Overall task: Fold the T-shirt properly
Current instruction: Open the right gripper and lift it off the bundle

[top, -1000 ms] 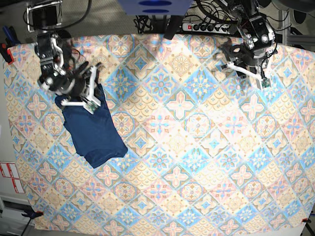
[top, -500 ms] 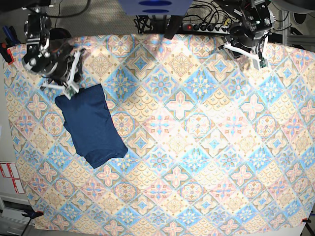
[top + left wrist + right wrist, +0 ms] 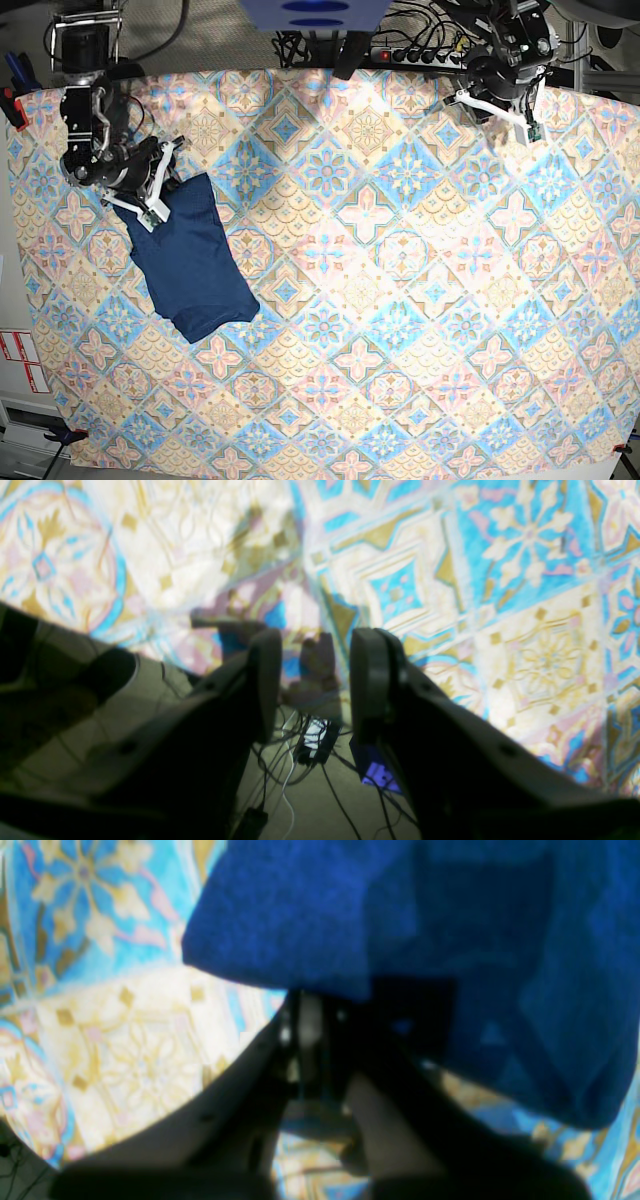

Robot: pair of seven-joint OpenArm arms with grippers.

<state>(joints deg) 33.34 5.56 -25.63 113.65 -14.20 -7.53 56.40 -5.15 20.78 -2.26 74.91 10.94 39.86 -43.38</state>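
The T-shirt [image 3: 190, 262] lies folded into a dark navy rectangle at the left of the patterned table. In the right wrist view it [image 3: 450, 940] fills the upper right. My right gripper [image 3: 148, 195] is at the shirt's back edge. In its wrist view the right gripper [image 3: 320, 1007] has its dark tips right at the fabric edge. The jaws are shut. My left gripper [image 3: 522, 120] hangs at the table's back right, far from the shirt. In its wrist view the left gripper [image 3: 312, 680] is open and empty.
A patterned cloth [image 3: 400, 280] covers the table. Behind the back edge are a power strip and cables [image 3: 420, 52], which also show on the floor in the left wrist view [image 3: 315, 750]. A blue block [image 3: 315, 15] stands at the back centre.
My right arm lifted off the shirt toward the back-left corner, then came back to the shirt's back edge. My left arm drew back to the table's back edge and has stayed there.
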